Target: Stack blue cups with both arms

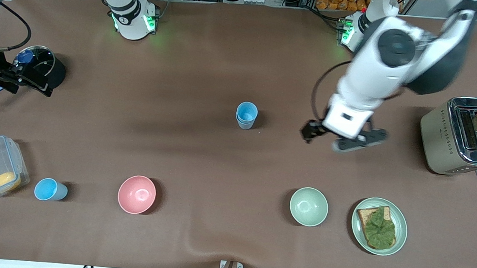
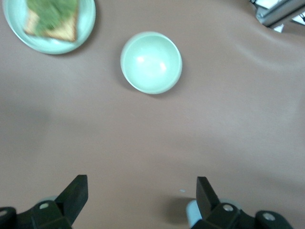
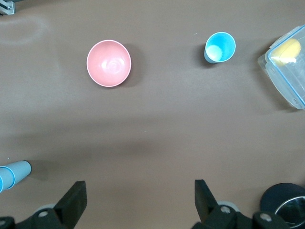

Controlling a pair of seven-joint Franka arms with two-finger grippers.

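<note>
Stacked blue cups [image 1: 246, 115] mid-table | lone blue cup [image 1: 49, 190] beside pink bowl [image 1: 136, 194] | left gripper [image 1: 342, 139] released, empty | right gripper [image 1: 21, 78] spread, empty | grasp the lone cup squarely by its rim.

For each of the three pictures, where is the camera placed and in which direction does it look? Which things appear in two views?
Front view: high, facing both arms' bases, looking down on the table; left gripper over bare cloth.
Left wrist view: on the left wrist, looking down at the pale green bowl and the plate; open fingers show.
Right wrist view: on the right wrist, looking down at the pink bowl, single blue cup, stacked blue cups.
Shared: bowls, cups and plate also show in front.
</note>
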